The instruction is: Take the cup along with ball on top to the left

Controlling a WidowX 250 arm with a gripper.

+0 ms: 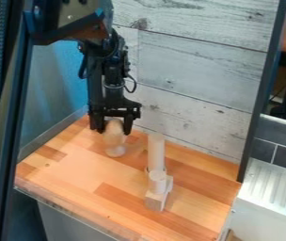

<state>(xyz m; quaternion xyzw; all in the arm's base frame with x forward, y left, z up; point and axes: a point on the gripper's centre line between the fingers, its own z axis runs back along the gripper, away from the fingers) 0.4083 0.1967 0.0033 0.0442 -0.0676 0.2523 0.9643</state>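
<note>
Blk gripper point(113, 129): clenched round tan ball point(113, 132).
Seen atop clear cup point(115, 151), on wood ctr. point(76, 172), nr. pale cylinder point(156, 150).

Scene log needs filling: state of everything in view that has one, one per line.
Claw: pointing down, at the ball; grip unclear
Ball: on top of the cup
Cup: below the ball; lifted or not, can't tell
Tall cylinder: upright
Short cylinder: upright, in front of tall cylinder
</note>
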